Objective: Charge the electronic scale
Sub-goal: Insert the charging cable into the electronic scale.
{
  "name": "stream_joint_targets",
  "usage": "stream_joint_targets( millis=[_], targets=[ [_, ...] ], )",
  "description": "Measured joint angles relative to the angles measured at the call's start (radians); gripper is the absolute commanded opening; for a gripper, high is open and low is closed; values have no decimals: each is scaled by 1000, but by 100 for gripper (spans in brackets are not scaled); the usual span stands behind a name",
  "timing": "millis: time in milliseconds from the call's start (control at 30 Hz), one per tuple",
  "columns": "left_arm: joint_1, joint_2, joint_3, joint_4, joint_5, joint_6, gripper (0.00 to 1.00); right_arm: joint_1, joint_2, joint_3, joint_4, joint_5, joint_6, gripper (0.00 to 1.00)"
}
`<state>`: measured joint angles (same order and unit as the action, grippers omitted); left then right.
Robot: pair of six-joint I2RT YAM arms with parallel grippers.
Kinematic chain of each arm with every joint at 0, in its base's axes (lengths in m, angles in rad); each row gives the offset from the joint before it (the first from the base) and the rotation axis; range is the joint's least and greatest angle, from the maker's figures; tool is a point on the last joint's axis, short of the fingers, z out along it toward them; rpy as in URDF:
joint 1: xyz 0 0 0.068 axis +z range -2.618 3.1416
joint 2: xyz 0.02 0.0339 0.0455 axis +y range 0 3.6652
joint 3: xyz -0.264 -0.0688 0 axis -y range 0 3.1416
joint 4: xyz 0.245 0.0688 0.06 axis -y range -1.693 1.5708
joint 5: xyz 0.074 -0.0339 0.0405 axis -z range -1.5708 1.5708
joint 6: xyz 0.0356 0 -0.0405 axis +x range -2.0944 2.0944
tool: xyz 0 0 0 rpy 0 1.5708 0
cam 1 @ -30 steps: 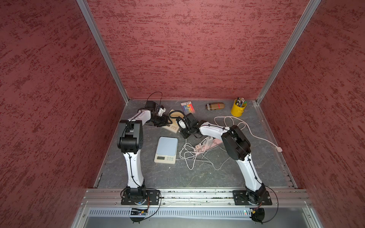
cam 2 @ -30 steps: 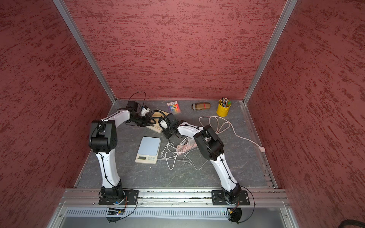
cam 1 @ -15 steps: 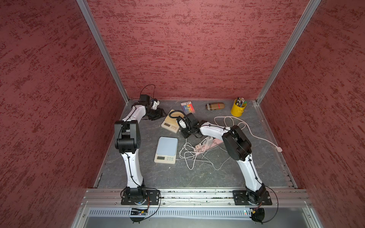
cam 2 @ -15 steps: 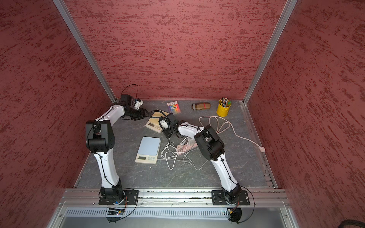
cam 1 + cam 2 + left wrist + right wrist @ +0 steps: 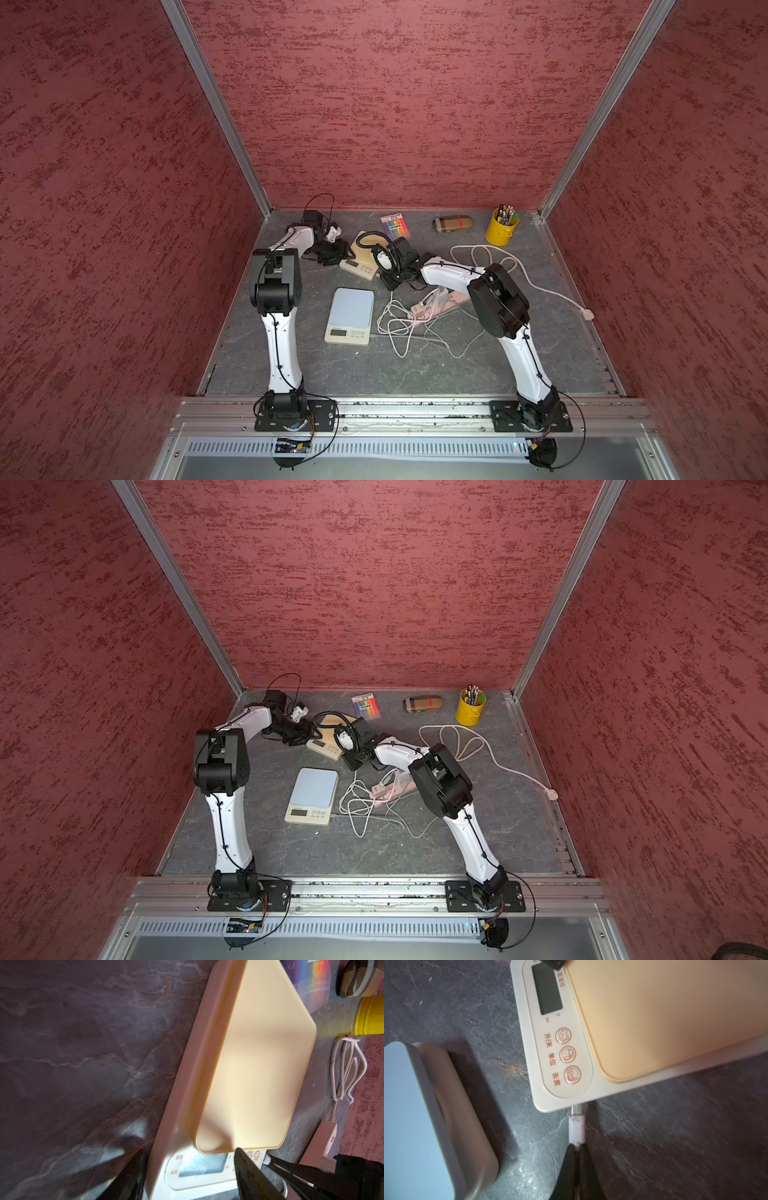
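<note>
My right fingers [image 5: 566,1169] grip the pink cable plug [image 5: 577,1128], its tip touching the cream-topped white scale [image 5: 664,1012]; my left fingers [image 5: 249,1174] stand open at its corner.

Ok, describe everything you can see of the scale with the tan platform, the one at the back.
The tan-topped scale lies flat on the dark stone-look table, behind the blue-topped scale. Cream plastic body, rounded tan platform, dark blank display, three round orange-ringed buttons with orange Chinese labels. The metal tip of a pink plug meets its side edge by the buttons, pinched in the shut right gripper. The open left gripper straddles its display corner.
</note>
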<state>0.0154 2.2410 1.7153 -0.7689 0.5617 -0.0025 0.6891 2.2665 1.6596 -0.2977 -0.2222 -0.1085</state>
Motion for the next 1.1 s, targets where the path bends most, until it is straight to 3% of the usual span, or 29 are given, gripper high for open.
stream_joint_targets(
  millis=[1100],
  targets=[
    [-36,-11,-20,10,-25,47,65,-11,-15,-34,-7,-70,-61,0]
  ],
)
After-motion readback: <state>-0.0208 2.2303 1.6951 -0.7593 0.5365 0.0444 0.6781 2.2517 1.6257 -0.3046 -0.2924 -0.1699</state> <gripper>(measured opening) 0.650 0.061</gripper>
